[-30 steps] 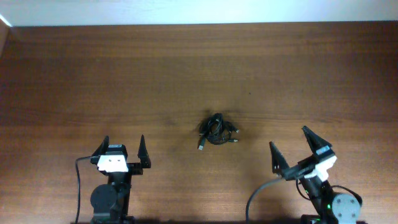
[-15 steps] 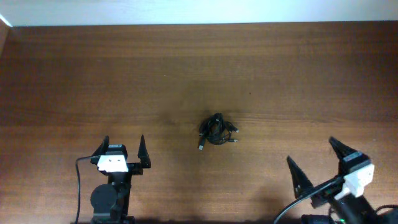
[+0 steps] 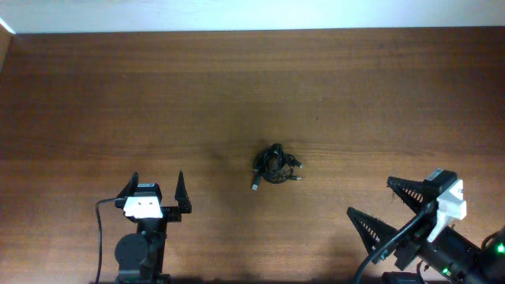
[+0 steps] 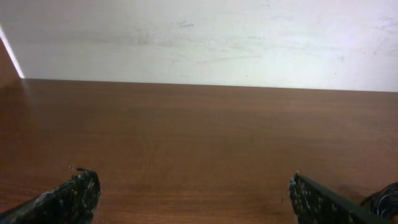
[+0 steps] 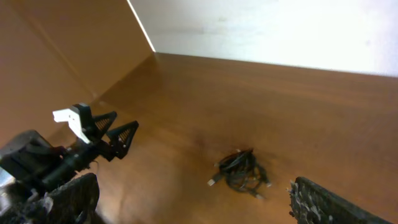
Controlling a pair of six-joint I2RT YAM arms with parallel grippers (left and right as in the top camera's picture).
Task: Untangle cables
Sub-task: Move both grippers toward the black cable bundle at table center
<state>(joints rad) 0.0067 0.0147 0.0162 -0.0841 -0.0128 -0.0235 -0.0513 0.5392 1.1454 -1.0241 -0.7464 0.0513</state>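
Seen from above, a brown wooden desk (image 3: 237,95) fills the view, with a thin pale strip of wall along the top edge. Near the middle lie the cables (image 3: 274,166), bunched into one small dark knot. A few short plug ends stick out at its right and lower left. The single cords inside the knot are too fine to tell apart.

The left gripper (image 3: 156,180) sits at the lower left, well apart from the knot. Its two fingers are spread wide, point up the desk and hold nothing. The arm below it is cut off by the bottom edge, and a thin black arm cable (image 3: 99,229) curves beside it.

The right gripper (image 3: 369,196) is at the lower right, turned towards the knot but well apart from it. Its fingers also gape wide and are empty. Much of its arm is out of frame.

The left wrist camera shows bare desk and a pale wall (image 4: 199,37). Only the finger tips (image 4: 74,190) show in the bottom corners. A dark shape at the lower right corner is cut off and cannot be identified.

The right wrist camera looks across the desk at the knot, which lies free between its own finger tips (image 5: 329,205) and ahead of them. The left arm stands beyond, at the left.
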